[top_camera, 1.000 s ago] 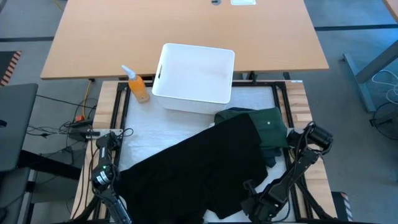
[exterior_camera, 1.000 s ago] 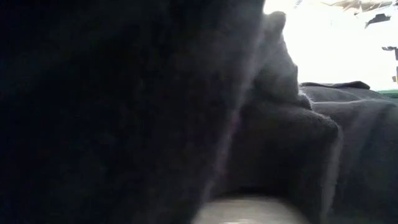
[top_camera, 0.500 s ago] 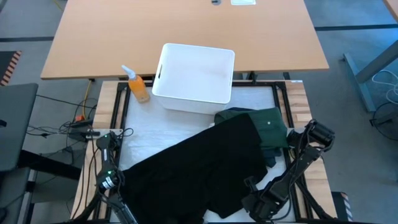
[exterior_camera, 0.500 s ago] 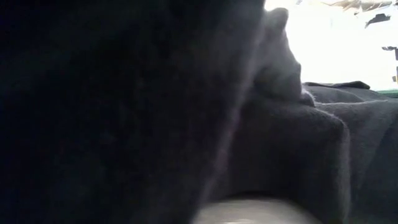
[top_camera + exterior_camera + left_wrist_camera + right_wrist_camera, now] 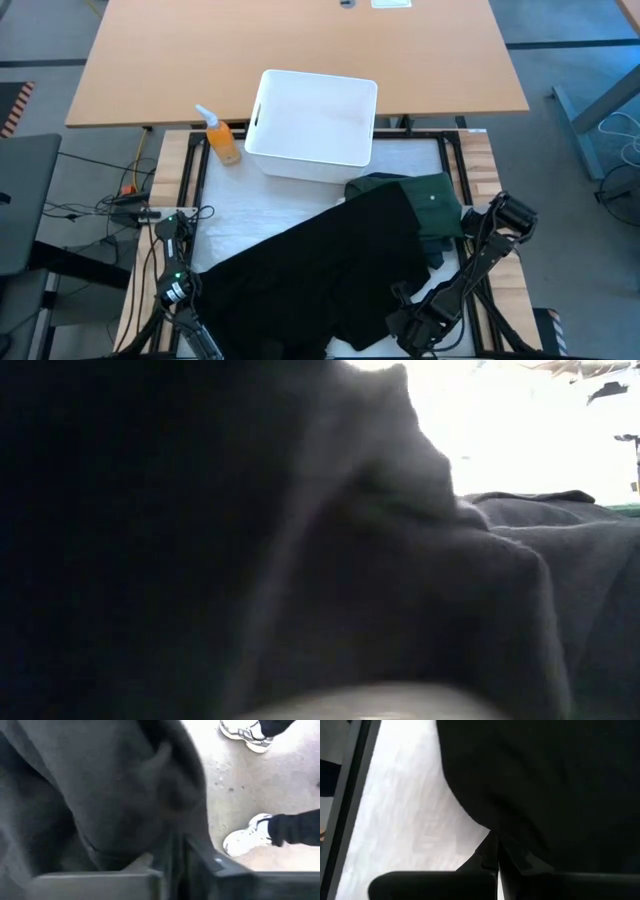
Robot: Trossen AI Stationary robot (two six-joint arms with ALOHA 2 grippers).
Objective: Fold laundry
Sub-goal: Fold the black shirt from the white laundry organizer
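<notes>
A white-covered surface (image 5: 260,215) framed by dark rails sits before a bare wooden desk, with a white bin (image 5: 312,125) and an orange spray bottle (image 5: 220,137) at its far edge. The black garment (image 5: 320,270) lies spread diagonally across the near half, its far corner overlapping a dark green garment (image 5: 425,205) beside the bin. Compared with a second ago, the cloth in the low view has drawn back to the left, and the left arm has shifted slightly along the near left edge; the garment's outline from above looks unchanged. The left end effector (image 5: 175,852) has its fingers drawn nearly together on a fold of the garment's left hem, hanging past the surface edge above the floor, where a person's white shoes (image 5: 245,840) stand close by. The right end effector (image 5: 495,855) is clamped on the garment's near right edge, low over the white cover. Both near corners now look secured, which suggests a fold away from the robot is about to begin. Open cover lies left of the garment toward the bottle; the bin and the green garment crowd the far right, limiting travel there.
</notes>
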